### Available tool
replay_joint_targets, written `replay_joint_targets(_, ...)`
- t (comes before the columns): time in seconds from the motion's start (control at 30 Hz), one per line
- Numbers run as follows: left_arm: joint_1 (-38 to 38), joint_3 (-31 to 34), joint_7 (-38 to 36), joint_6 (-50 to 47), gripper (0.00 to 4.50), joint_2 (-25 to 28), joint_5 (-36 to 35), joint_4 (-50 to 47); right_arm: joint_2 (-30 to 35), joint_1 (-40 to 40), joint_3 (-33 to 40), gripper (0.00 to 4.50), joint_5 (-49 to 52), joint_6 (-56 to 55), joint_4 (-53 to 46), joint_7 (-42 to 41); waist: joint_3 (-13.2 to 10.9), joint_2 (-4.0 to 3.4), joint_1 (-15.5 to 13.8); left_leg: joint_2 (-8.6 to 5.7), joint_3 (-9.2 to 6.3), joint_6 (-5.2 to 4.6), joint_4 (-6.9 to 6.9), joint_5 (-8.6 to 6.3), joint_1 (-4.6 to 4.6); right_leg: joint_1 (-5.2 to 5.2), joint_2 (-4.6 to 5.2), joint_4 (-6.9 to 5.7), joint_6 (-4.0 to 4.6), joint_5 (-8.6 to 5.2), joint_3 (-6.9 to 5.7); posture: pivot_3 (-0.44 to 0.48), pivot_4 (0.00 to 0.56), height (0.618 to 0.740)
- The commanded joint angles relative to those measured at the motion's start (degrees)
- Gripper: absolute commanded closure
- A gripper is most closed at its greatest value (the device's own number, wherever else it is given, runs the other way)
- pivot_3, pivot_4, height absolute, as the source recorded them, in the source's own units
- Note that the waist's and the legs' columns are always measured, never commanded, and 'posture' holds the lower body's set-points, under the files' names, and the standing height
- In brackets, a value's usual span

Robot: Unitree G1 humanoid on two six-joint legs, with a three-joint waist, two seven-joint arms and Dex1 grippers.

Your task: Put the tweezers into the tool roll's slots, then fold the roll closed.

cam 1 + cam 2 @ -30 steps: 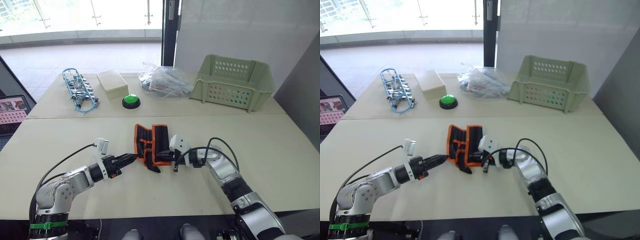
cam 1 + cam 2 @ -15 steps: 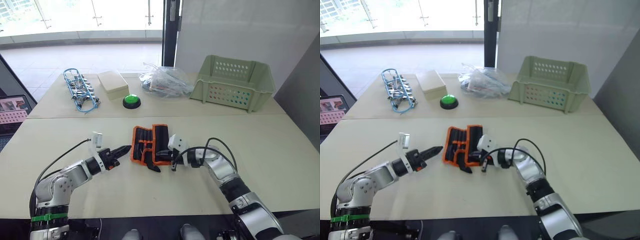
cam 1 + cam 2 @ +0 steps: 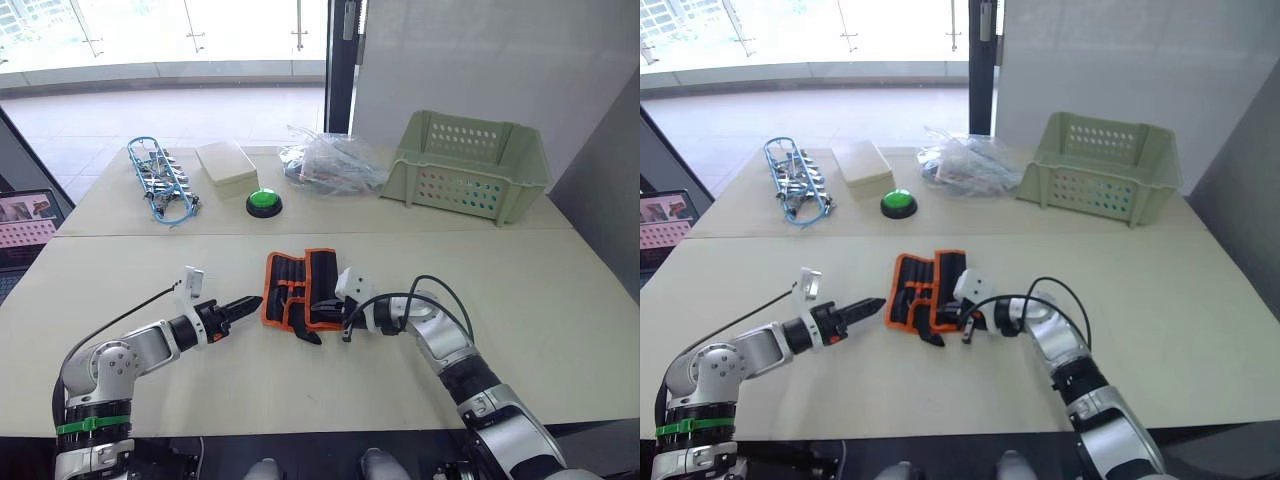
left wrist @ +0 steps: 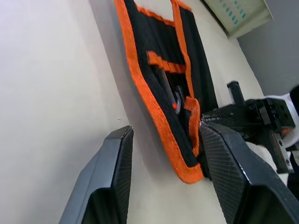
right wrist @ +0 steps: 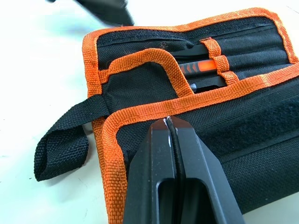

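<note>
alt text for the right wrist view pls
Two black fingers pressed together over the edge of a black fabric tool roll with orange edging, lying on a pale table. Black tools sit in its pockets, and a black strap loop sticks out one side.

Left arm's stretched low across the table (image 3: 560, 330), forearm pointing inward, with the left claw (image 3: 248, 303) aimed to the right and its two black fingers (image 4: 229, 172) spread apart. Right arm is bent at the elbow and reaches inward; the right claw (image 5: 170, 125) has its fingertips pressed together, the edge of the tool roll between them.
</note>
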State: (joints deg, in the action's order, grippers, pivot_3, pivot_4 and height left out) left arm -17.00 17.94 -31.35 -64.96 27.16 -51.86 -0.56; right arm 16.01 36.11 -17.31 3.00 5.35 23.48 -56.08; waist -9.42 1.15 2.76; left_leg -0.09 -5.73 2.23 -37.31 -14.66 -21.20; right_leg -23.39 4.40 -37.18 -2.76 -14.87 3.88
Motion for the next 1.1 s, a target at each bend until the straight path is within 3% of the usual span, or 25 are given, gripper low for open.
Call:
replay_joint_targets(0.03, 0.3, -0.7, 0.5, -1.6, 2.07, -1.0, -1.8, -3.6, -0.2, 0.3, -0.2, 4.5, -0.9, 0.6, -0.1, 0.8, 0.0, 0.0, 0.0, 0.0, 0.0, 0.0, 0.0, 0.0, 0.0, 0.0, 0.0, 0.0, 0.0, 0.0, 0.0, 0.0, 0.15, 0.74)
replay_joint_targets(0.1, 0.6, -1.0, 1.0, -1.8, 2.07, -1.6, -1.5, -3.9, -0.2, 0.4, -0.1, 4.5, -0.9, 0.5, 0.0, 0.8, 0.0, 0.0, -0.1, 0.0, 0.0, 0.01, 0.0, 0.0, 0.0, 0.01, 0.0, 0.0, 0.0, 0.0, 0.0, 0.0, 0.15, 0.74)
replay_joint_targets(0.23, 0.4, -0.2, 1.6, -1.8, 3.14, -1.9, -1.5, -3.8, -0.1, 0.0, -0.1, 4.5, -0.9, 0.6, -0.3, 0.9, 0.0, 0.0, -0.1, 0.0, 0.0, 0.01, 0.0, 0.0, 0.0, 0.01, 0.0, 0.01, 0.0, 0.0, 0.0, 0.0, 0.15, 0.74)
replay_joint_targets(0.37, 0.0, 0.1, 1.2, -2.0, 4.48, -1.7, -2.0, -3.8, -0.1, -0.1, -0.1, 4.5, -0.9, 0.7, -0.5, 0.9, 0.0, 0.0, -0.1, -0.01, 0.0, 0.01, 0.0, 0.0, 0.0, 0.01, 0.0, 0.01, 0.0, 0.0, 0.0, 0.0, 0.15, 0.74)
replay_joint_targets(0.7, -5.3, 2.3, -1.8, 3.5, 4.48, 2.9, 0.9, 2.2, -0.9, 1.8, 0.5, 4.5, -0.1, 3.7, -3.2, 1.6, 0.0, 0.01, 0.1, 0.0, 0.0, 0.02, 0.01, 0.01, -0.02, -0.03, -0.02, 0.02, 0.0, 0.0, 0.0, 0.0, 0.15, 0.74)
replay_joint_targets(1.1, -6.4, -5.3, -8.2, 7.1, 4.48, 4.7, 4.8, 1.0, -2.9, -1.3, -0.4, 4.5, -1.3, 3.6, -1.9, 5.2, 0.0, 0.01, 0.0, -0.01, 0.0, 0.04, 0.05, 0.02, -0.04, -0.07, 0.0, 0.05, 0.0, 0.0, 0.0, 0.0, 0.15, 0.74)
